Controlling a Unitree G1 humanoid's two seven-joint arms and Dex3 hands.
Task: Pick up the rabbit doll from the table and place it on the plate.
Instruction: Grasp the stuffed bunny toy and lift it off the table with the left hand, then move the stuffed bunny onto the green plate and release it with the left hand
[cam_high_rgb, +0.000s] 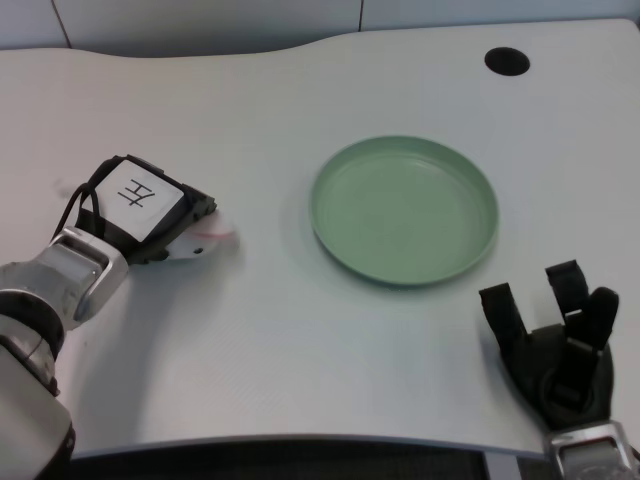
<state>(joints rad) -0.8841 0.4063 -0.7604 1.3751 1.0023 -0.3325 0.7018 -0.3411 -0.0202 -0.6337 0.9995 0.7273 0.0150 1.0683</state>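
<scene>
My left hand (148, 208) lies at the table's left, its back with a white label facing up. It is curled over the rabbit doll (203, 240) and grips it low against the table. Only a small white and pink edge of the doll shows at the fingers' right side; the rest is hidden under the hand. The green plate (403, 208) sits right of the hand with nothing on it, a wide gap of table between them.
My right hand (560, 338) waits near the front right edge, fingers spread upward. A round black hole (507, 60) is in the tabletop at the back right. The table's front edge curves along the bottom of the view.
</scene>
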